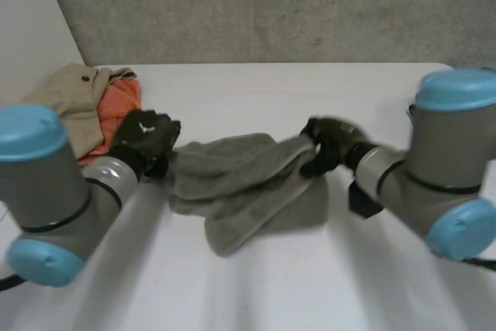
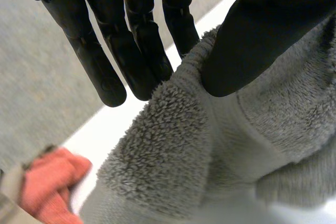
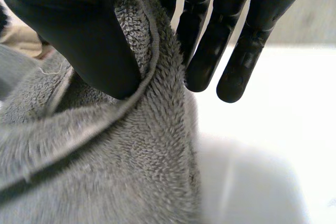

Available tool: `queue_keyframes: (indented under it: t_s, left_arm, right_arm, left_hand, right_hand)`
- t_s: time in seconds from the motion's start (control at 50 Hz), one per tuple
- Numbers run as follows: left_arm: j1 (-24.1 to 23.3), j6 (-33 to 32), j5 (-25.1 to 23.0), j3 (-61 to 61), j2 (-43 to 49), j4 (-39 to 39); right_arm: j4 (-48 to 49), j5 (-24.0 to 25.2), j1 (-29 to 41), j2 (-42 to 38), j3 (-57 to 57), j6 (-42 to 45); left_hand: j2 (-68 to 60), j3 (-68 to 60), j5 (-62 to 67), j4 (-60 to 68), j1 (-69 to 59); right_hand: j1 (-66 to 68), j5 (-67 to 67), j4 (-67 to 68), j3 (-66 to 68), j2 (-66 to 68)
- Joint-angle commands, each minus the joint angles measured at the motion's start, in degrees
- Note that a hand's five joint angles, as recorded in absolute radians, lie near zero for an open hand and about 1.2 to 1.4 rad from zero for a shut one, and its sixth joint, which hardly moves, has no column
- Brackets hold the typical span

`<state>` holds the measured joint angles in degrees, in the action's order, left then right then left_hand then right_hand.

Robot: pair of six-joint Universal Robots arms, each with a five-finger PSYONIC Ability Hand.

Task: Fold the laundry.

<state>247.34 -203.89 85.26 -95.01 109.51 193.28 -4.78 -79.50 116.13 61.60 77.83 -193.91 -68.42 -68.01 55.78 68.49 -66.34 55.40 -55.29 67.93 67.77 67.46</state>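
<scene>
The left hand (image 1: 146, 139) pinches the grey towel (image 1: 232, 180) between thumb and fingers at the towel's nine o'clock edge. The right hand (image 1: 329, 145) clamps thumb against fingers on a hemmed corner at its three o'clock, so the towel is held up between them over the middle of the white table (image 1: 325, 284), its lower part rumpled on the surface. No tidy fold shows, so I judge the task early — this towel wants squaring and doubling, and a beige garment (image 1: 74, 94) and an orange one (image 1: 120, 106) lie heaped at the left hand's ten o'clock.
</scene>
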Motion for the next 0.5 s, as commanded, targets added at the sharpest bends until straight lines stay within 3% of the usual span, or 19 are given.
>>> queue_keyframes:
  t_s: [0.02, 0.08, 0.16, 0.3, 0.5]
  left_arm:
    - [-1.0, 4.1, -0.3, 0.7, -14.7, -14.1]
    - [-0.9, 8.3, -0.4, 1.8, -18.1, -17.7]
    - [-0.5, 13.1, -1.1, 3.5, -19.4, -19.6]
    - [0.2, 14.5, -2.8, 4.0, -17.7, -19.0]
    - [3.1, 13.5, -2.1, 11.4, 4.1, -13.4]
  right_arm:
    - [-1.1, 0.0, -7.6, 10.6, 0.9, 26.7]
    - [-2.9, -0.7, -8.3, 12.0, -0.3, 37.1]
    - [-4.5, -0.7, -6.9, 14.6, -2.1, 44.3]
    - [-3.3, 1.3, -3.6, 13.3, -2.9, 46.6]
    - [8.4, 2.9, 7.6, -2.9, -7.1, 54.2]
  left_hand:
    - [-11.6, -12.0, 14.2, 11.5, -13.7]
    - [-11.6, -12.0, 14.2, 11.5, -13.7]
    - [-11.6, -12.0, 14.2, 11.5, -13.7]
    - [-11.6, -12.0, 14.2, 11.5, -13.7]
    - [-11.6, -12.0, 14.2, 11.5, -13.7]
  right_hand:
    - [24.6, -14.7, 12.1, 12.2, 12.5]
    - [24.6, -14.7, 12.1, 12.2, 12.5]
    - [24.6, -14.7, 12.1, 12.2, 12.5]
    - [24.6, -14.7, 12.1, 12.2, 12.5]
    - [24.6, -14.7, 12.1, 12.2, 12.5]
